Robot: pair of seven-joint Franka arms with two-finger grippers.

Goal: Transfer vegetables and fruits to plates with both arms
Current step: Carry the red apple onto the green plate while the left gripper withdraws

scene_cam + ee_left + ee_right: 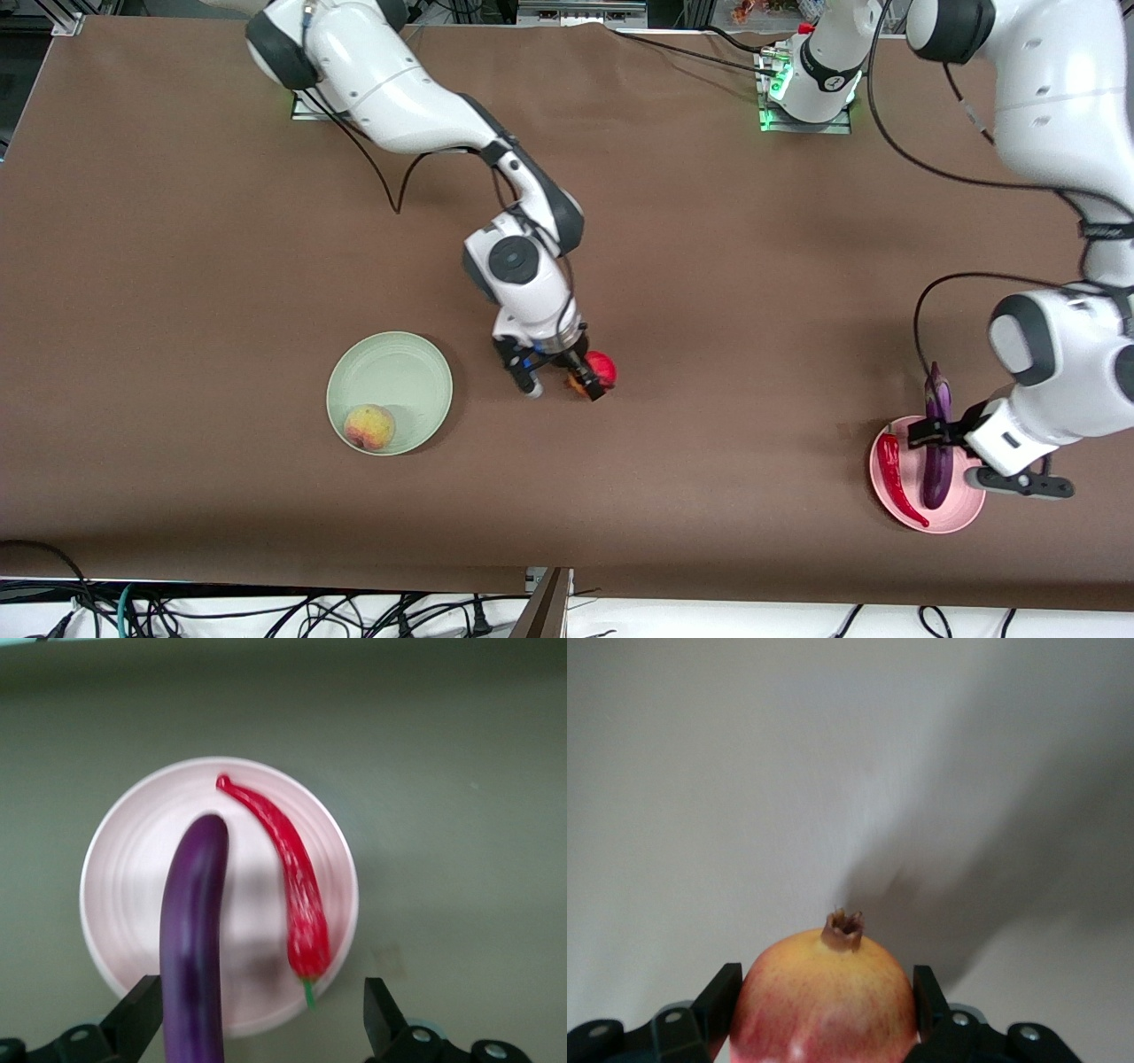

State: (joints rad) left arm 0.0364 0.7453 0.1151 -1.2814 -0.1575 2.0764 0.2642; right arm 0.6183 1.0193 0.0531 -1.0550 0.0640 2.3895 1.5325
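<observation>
My right gripper (563,385) is shut on the round red pomegranate (602,367) near the table's middle; in the right wrist view its fingers (719,1001) press both sides of the fruit (824,1001). The yellow-pink peach (369,427) lies in the mint green plate (390,350). My left gripper (970,456) is open over the pink plate (961,514). The purple eggplant (936,443) and the red chili (897,478) lie side by side on that plate. In the left wrist view the eggplant (190,930) lies against one finger (142,1010), with the chili (297,895) beside it on the plate (115,895).
The brown table top (709,310) stretches between the two plates. Cables hang along the table edge nearest the front camera (266,611). The arms' bases (806,89) stand at the edge farthest from it.
</observation>
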